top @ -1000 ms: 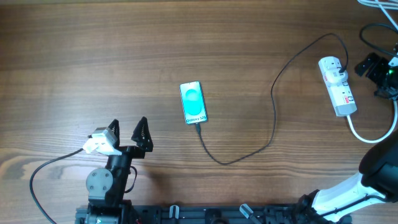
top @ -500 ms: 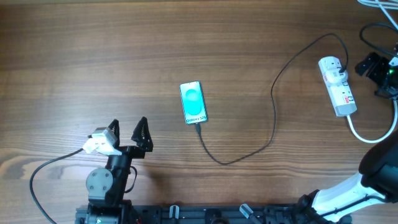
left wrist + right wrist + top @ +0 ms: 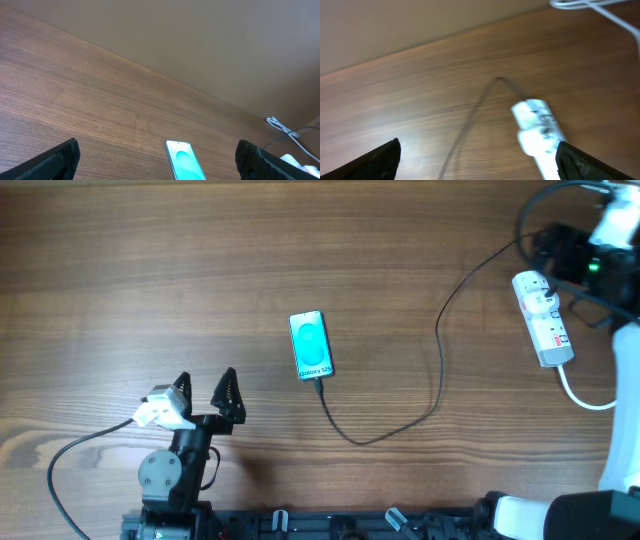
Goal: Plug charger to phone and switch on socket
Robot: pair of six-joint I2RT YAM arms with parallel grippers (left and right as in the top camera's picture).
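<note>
The phone [image 3: 311,346] lies face up near the middle of the overhead frame, its screen lit teal. A white band along its lower end carries small print that reads "Galaxy S25". The charger [image 3: 440,370], a thin black cable, loops from the phone's lower edge across the table [image 3: 150,260] and up to the socket [image 3: 543,320] at the right. Its tip touches the phone, though I cannot tell whether it is seated. The socket has a white plug fitted at its upper end and a small red mark lower down; nothing on it is legible.

My left claw [image 3: 205,390] sits at lower left, fingers spread wide and holding nothing. From its own camera only the phone's top half shows, at bottom centre, with a white cable [image 3: 282,131] at the right edge. My right claw [image 3: 477,146] is also spread wide and empty. Its blurred view shows the socket at lower right, with the black cable arcing off it.
</note>
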